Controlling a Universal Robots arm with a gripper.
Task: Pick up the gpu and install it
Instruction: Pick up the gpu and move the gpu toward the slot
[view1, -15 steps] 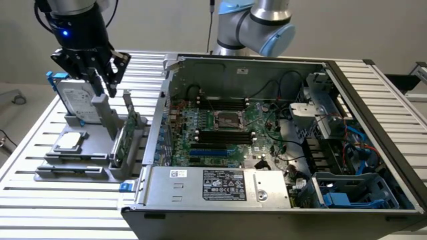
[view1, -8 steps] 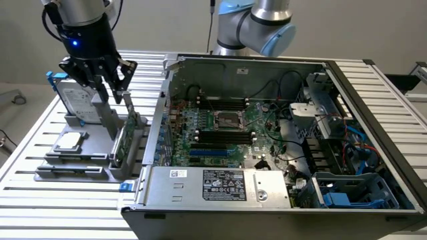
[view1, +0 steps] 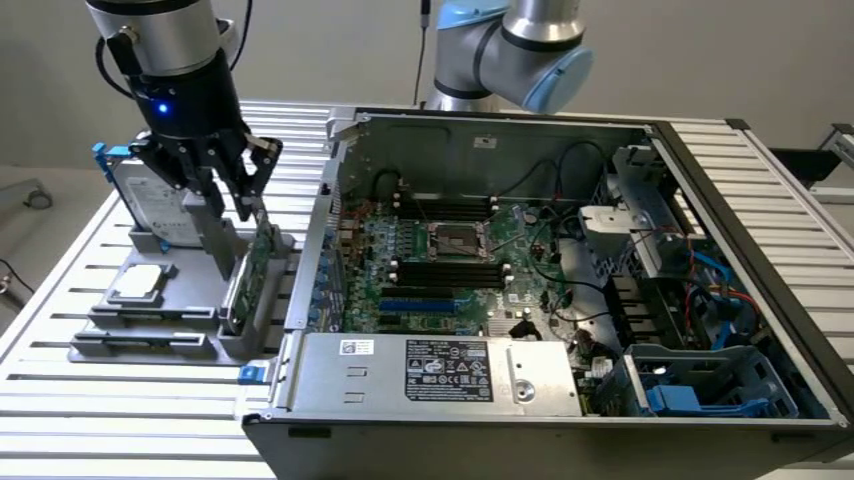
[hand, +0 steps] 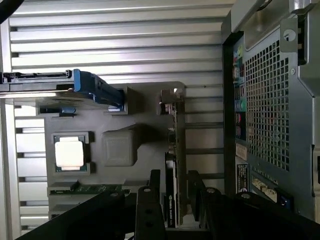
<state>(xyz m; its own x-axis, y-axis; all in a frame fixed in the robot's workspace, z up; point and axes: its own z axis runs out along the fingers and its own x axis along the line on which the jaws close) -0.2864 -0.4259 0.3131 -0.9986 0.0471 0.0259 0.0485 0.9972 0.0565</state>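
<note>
The gpu (view1: 256, 272) stands on edge in the grey parts holder (view1: 160, 318), left of the open computer case (view1: 315, 372) in the exterior view. Its green board edge and silver bracket face up. My gripper (view1: 230, 208) hangs just above it, open. In the wrist view the gpu (hand: 172, 160) appears edge-on, and the gripper (hand: 171, 197) has one black finger (hand: 150, 200) on each side of the card with a gap to both. Nothing is held.
The holder also carries a silver hard drive in a blue frame (view1: 140, 195), a processor chip (view1: 140, 283) and memory sticks (hand: 90, 189). Inside the case lies the motherboard (view1: 454, 250) with blue expansion slots (view1: 414, 303). The slatted metal table (view1: 120, 410) surrounds everything.
</note>
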